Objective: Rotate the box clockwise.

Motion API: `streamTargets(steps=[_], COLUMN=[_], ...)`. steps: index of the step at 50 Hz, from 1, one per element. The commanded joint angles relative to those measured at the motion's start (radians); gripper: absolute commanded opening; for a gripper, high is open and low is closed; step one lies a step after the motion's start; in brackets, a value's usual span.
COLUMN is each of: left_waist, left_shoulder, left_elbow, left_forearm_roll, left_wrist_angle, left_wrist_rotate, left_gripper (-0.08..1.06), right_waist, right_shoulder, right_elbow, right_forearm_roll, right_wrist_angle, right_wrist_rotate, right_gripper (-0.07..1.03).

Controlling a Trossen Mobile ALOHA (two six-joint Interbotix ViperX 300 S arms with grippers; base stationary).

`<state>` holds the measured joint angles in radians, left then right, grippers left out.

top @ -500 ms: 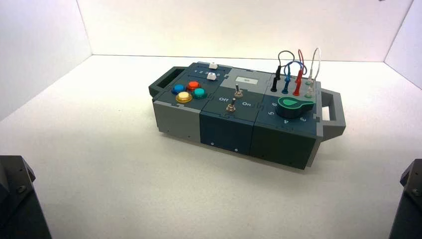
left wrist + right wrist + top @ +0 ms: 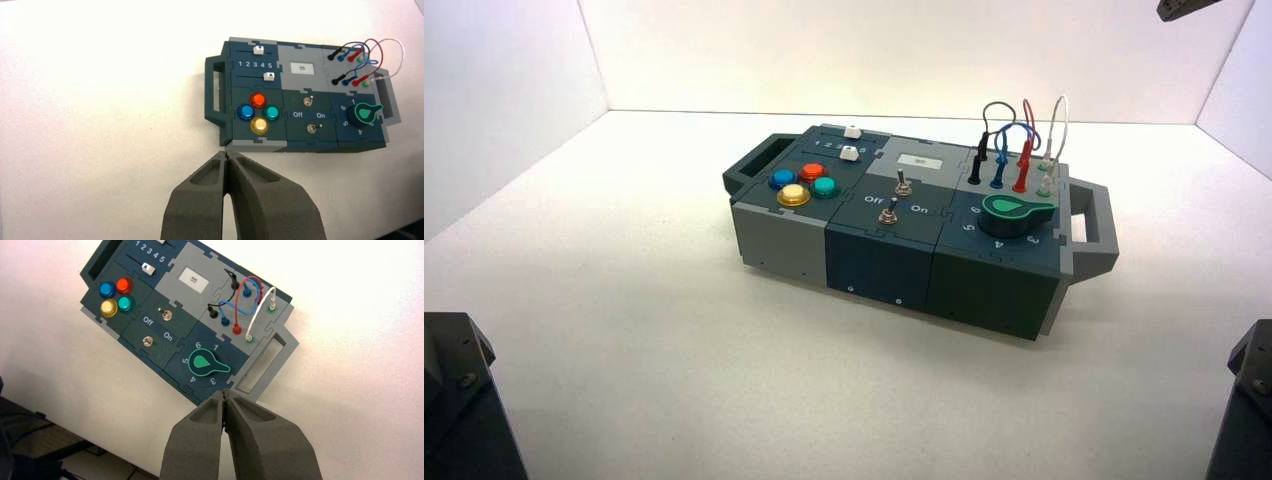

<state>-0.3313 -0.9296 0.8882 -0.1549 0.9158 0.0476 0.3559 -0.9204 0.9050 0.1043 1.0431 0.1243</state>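
A dark thing (image 2: 1186, 8) pokes in more, top right.
The box (image 2: 899, 215) sits slanted mid-table (image 2: 684, 380); left gripper (image 2: 226, 153) and right gripper (image 2: 224, 392), each on its own side, are closed, empty.

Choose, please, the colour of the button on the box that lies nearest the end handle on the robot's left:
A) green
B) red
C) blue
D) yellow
C: the blue button sits closest to the left-hand end handle, with the red, yellow and green ones farther along the box.
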Motion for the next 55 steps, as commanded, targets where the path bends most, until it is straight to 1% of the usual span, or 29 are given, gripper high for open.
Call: streamTargets(steps=[1,10,18,20,24,30,32,37,41,44,50,55], left_waist=[0.002,0.002,-0.005,-0.006,-0.012,-0.015,-0.017,-0.026,-0.040,-0.058,-0.109,-0.155], left_shoulder=[0.008,0.060,0.107,0.118,0.147,0.216,0.242,0.314,0.368,0.403,0.476,0.531], left_elbow=[-0.034,-0.035,-0.043,-0.046,-0.057,-0.083,-0.091,-0.120,-0.141,-0.149,-0.166,-0.172], left_forearm_roll=[-0.003,-0.002,-0.008,-0.008,-0.009,-0.009,-0.009,-0.011,-0.011,-0.011,-0.012,-0.012], left_wrist_angle=[-0.009,-0.011,-0.011,-0.015,-0.029,-0.058,-0.063,-0.066,-0.066,-0.066,-0.067,-0.067], left_wrist_rotate=[0.011,0.023,0.035,0.046,0.057,0.098,0.106,0.129,0.146,0.149,0.150,0.150], left_gripper=[-0.03,-0.03,-0.03,-0.03,-0.03,-0.03,-0.03,-0.03,-0.03,-0.03,-0.03,-0.03], right_waist=[-0.002,-0.002,-0.003,-0.003,-0.003,-0.006,-0.011,-0.038,-0.089,-0.118,-0.175,-0.201], right_shoulder=[0.006,0.006,0.014,0.018,0.041,0.101,0.126,0.169,0.193,0.206,0.238,0.265], right_elbow=[-0.028,-0.023,-0.020,-0.020,-0.020,-0.031,-0.037,-0.044,-0.048,-0.054,-0.075,-0.095], right_forearm_roll=[0.005,0.005,0.002,0.000,-0.002,-0.009,-0.009,-0.011,-0.009,-0.011,-0.023,-0.038], right_wrist_angle=[-0.009,-0.002,-0.005,-0.009,-0.029,-0.066,-0.081,-0.117,-0.164,-0.187,-0.215,-0.221], right_wrist_rotate=[0.008,0.008,0.008,0.008,0.008,0.009,0.009,0.011,0.011,0.008,-0.008,-0.009], right_gripper=[-0.02,-0.02,-0.02,-0.02,-0.02,-0.02,-0.02,-0.02,-0.02,-0.02,-0.02,-0.02])
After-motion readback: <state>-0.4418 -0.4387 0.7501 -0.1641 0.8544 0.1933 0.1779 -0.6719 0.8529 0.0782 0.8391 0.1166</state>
